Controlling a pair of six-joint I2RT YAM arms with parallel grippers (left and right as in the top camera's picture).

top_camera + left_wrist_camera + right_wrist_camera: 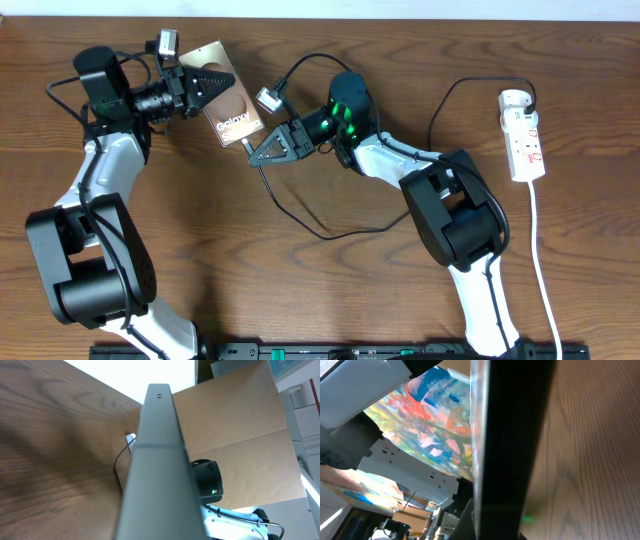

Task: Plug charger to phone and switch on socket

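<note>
The phone [228,105] is held tilted above the table at the back left, its brownish screen with white "Galaxy" text facing up. My left gripper [200,88] is shut on its upper left edge. My right gripper [262,145] is closed just below its lower right corner. The phone's edge fills the middle of the left wrist view [157,460] and the right wrist view [512,450]. The charger's black cable [320,233] loops over the table. Its pale plug tip [268,98] is held in my right gripper and also shows in the left wrist view [131,436]. The white socket strip [526,140] lies at the far right.
The charger's adapter [515,100] sits in the strip's far end. The strip's white cord [545,280] runs toward the front edge. The black cable passes under my right gripper and curves behind the right arm.
</note>
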